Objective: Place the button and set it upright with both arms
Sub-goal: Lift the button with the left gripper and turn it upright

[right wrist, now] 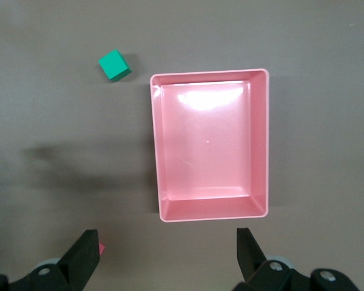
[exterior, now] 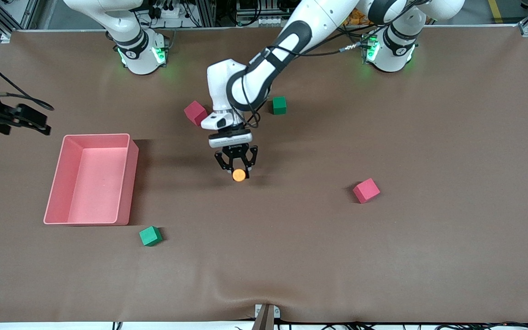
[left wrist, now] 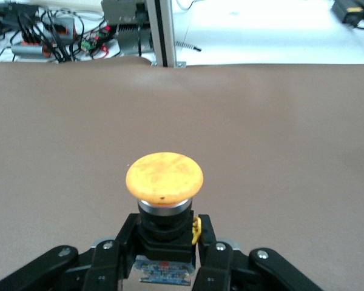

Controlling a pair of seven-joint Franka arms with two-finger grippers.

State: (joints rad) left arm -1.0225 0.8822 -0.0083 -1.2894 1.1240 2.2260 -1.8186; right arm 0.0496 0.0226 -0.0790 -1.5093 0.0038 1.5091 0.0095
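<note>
Tiny push-button with round orange cap and short black cylindrical body held tilted, long axis slanting, cap pointing straight out from the fingertips toward the front camera. Pinched by its black body between the closed fingers of the left arm's black two-finger gripper, over mid-table between the pink plastic tray and a pink foam cube. Waiting high over that tray, right arm's black gripper, spread wide and empty.

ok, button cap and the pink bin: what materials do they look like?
Button, held in the left gripper: cap looks like matte orange plastic, scuffed, above a metallic-looking ring. Pink bin: probably glossy moulded plastic, its floor showing glare. Right gripper open above it.
</note>
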